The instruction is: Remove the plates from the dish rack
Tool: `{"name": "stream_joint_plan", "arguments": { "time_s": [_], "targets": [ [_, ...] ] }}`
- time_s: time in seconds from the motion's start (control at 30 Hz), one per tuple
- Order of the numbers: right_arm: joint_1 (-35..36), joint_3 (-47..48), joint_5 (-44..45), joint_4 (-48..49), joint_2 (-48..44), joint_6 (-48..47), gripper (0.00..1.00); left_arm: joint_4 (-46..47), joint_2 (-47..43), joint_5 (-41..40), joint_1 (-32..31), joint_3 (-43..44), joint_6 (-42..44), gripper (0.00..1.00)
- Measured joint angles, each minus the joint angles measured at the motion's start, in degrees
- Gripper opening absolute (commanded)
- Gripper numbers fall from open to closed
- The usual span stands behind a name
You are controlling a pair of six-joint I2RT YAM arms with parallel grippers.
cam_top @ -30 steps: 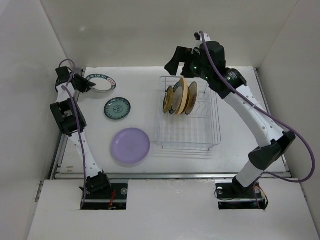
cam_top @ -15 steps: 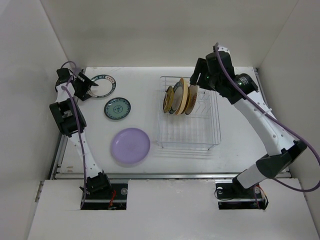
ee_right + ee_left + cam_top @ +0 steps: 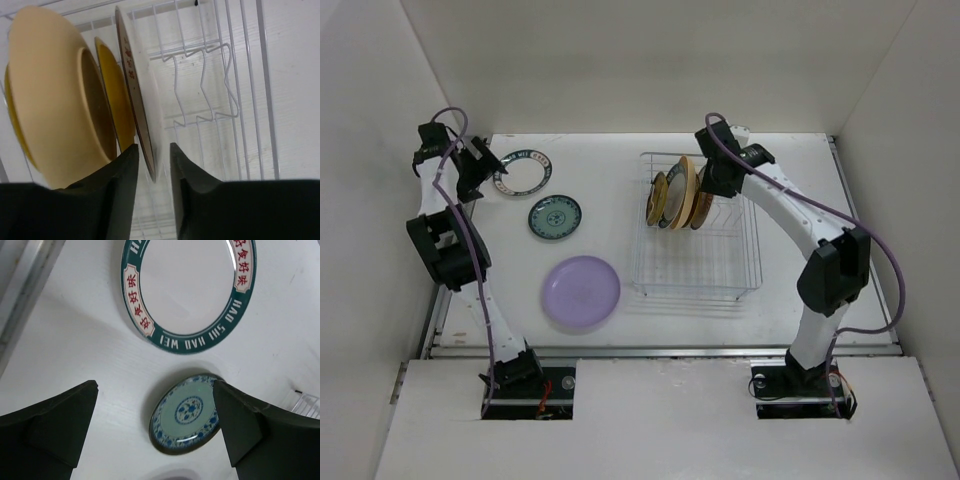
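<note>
At least five plates stand upright in the dish rack [image 3: 698, 270], among them a small brown-and-yellow one [image 3: 658, 200], a large pale yellow one [image 3: 680, 190] and a white one with a brown rim [image 3: 702, 200]. My right gripper [image 3: 707, 183] reaches down onto that last plate. In the right wrist view its jaws [image 3: 153, 147] stand narrowly apart astride the brown rim [image 3: 137, 100], with thin gaps showing on both sides. My left gripper [image 3: 470, 170] hangs wide open and holds nothing, above the table beside a white plate with a dark green rim [image 3: 520, 172]. A teal patterned plate [image 3: 186, 420] and a lavender plate [image 3: 581, 292] lie flat on the table.
White walls close in the table on the left, back and right. The near half of the rack holds only bare wire slots [image 3: 205, 90]. A metal rail [image 3: 660, 350] runs along the table's near edge.
The left gripper opened, let go of the green-rimmed plate and drew back to the left. The right arm swung down to the rack and its jaws narrowed around the brown-rimmed plate.
</note>
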Motion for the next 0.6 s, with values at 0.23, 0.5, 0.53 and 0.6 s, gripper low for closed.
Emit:
{"name": "stream_joint_plan", "arguments": {
  "time_s": [0.23,0.5,0.53,0.6],
  "targets": [
    [-0.9,1.0,1.0,-0.1,4.1,-2.0,0.0,-3.9,-12.3,-0.6,0.0,-4.9,7.4,1.0],
    [-0.2,3.3,5.6,-3.8,2.2,-2.4,0.0,-10.5,-21.1,8.8,-4.3,-8.7,19.7,1.0],
    [0.2,4.6,7.4,-5.4,1.2,-2.4,0.0,-11.6,-21.8,10.5,-5.5,-9.0,21.0,1.0],
    [0.9,7.3,11.7,-8.5,-2.0,-2.4,0.0,-13.2,-22.6,13.9,-8.3,-9.5,23.6,1.0]
  ]
}}
